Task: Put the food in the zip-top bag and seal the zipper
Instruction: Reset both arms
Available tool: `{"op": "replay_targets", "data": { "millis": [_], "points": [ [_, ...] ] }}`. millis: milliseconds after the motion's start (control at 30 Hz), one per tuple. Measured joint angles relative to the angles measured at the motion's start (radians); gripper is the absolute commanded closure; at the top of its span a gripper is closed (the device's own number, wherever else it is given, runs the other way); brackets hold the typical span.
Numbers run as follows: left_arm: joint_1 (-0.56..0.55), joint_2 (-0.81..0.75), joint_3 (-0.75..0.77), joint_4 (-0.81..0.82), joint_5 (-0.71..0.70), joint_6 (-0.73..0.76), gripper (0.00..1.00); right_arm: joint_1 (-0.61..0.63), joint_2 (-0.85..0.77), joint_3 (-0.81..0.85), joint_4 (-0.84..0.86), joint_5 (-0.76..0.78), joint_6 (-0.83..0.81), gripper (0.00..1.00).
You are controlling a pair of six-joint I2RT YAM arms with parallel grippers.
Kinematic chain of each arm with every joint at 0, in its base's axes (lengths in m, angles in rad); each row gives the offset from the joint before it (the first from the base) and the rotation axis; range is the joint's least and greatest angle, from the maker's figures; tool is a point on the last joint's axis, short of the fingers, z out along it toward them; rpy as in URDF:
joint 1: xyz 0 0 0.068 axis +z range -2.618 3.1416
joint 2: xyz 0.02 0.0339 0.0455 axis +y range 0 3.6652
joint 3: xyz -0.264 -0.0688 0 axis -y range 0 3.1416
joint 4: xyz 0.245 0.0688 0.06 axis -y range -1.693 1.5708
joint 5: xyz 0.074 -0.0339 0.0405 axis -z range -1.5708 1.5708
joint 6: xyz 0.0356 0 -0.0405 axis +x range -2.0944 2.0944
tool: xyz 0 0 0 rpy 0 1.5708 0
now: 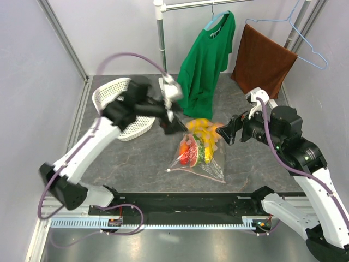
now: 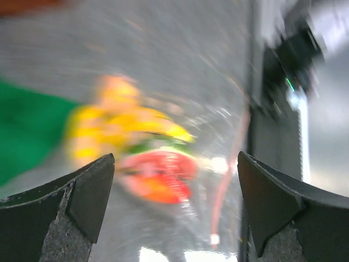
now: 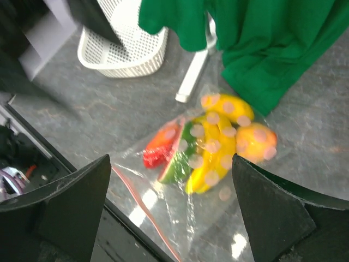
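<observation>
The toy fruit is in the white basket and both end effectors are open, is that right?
No. The right wrist view shows the toy fruit in the zip-top bag, not the white basket. The left end effector and right end effector are open.

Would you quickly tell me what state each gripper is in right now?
Left gripper: open, holding nothing.
Right gripper: open, holding nothing.
</observation>
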Motion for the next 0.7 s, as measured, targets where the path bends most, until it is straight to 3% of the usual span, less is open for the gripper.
{"op": "replay_targets", "data": {
  "millis": [133,300,433,700],
  "points": [
    [0.226,-0.14,0.082,0.008,-0.001,-0.082,0.0,-0.019,-0.001,0.0,-0.06,0.008,-0.047,0.02],
    [0.352,-0.309,0.102,-0.095,-0.106,-0.089,0.0,-0.031,0.031,0.0,-0.089,0.064,-0.097,0.02],
    [0.391,-0.376,0.064,-0.198,-0.251,-0.098,0.0,-0.034,0.042,-0.029,-0.09,0.09,-0.125,0.02],
    [0.414,-0.469,-0.225,-0.319,-0.51,-0.102,0.0,-0.034,-0.014,-0.13,-0.111,0.11,-0.141,0.02]
  ]
}}
